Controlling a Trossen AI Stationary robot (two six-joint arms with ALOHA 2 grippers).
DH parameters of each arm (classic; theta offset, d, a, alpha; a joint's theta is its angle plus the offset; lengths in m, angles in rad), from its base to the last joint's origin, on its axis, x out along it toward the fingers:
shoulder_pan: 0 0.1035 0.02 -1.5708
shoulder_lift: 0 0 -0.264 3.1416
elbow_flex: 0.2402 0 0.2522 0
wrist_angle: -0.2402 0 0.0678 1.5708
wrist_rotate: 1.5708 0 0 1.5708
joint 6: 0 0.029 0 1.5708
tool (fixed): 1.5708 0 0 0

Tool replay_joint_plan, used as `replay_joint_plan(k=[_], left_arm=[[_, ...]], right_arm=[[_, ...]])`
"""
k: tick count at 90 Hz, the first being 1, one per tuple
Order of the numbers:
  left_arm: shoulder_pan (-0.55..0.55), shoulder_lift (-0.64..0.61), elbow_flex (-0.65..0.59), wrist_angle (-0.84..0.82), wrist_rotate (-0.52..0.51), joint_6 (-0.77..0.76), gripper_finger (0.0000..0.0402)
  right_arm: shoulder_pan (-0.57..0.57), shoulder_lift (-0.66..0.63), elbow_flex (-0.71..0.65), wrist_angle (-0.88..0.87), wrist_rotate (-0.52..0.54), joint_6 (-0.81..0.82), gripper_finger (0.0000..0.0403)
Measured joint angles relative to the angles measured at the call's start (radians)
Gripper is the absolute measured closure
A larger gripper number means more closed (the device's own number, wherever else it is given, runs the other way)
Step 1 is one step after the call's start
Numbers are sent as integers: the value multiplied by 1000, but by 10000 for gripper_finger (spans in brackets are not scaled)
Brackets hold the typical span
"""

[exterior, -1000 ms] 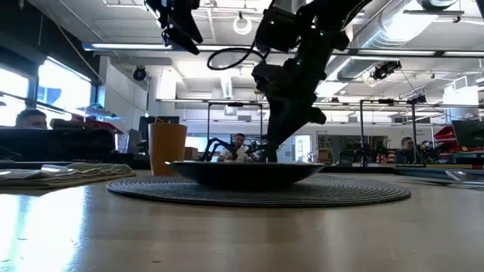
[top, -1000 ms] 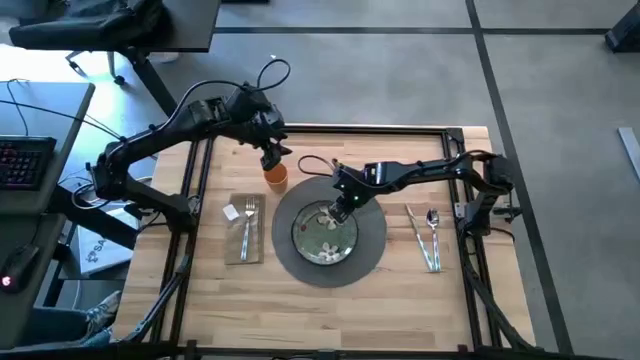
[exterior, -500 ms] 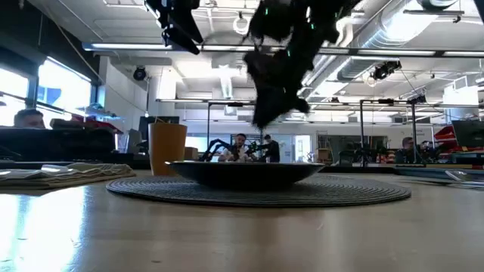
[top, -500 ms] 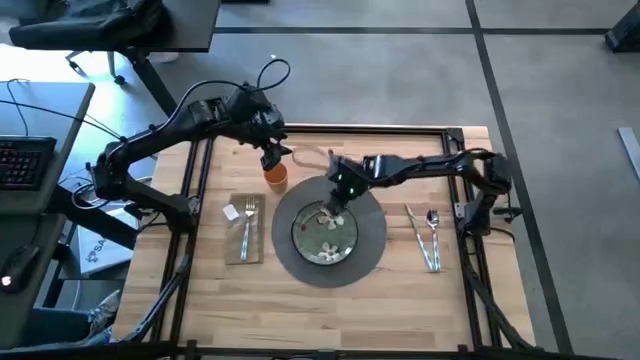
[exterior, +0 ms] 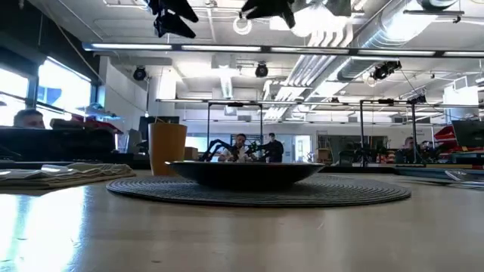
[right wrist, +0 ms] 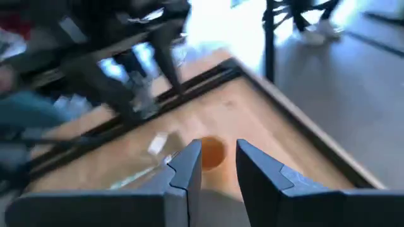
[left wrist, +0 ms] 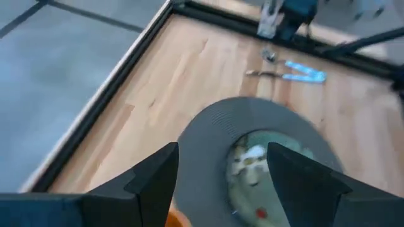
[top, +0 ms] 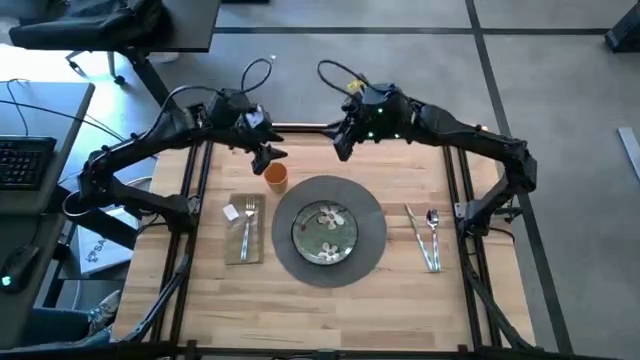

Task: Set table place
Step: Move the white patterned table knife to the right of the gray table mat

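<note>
Place setting looks complete on the wood counter (top: 330, 305): round woven placemat (top: 372, 240) with flowered green plate (top: 325, 232) centred; orange cup (top: 276, 177) just beside the mat; fork (top: 247, 222) on folded beige napkin (top: 243, 247); knife (top: 418, 232) and spoon (top: 433, 226) opposite. Left pincer (top: 266, 153) hovers above the cup, spread, empty. Right pincer (top: 340, 146) raised near the far edge, slightly parted, empty. Risk: a low left-arm swing could tip the light cup.
</note>
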Motion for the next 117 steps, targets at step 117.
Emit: replay_joint_plan(k=[117], left_arm=[[-166, -129, -223, 112, -153, -23, 179]], right_arm=[[558, -156, -465, -190, 572, 1154, 327]])
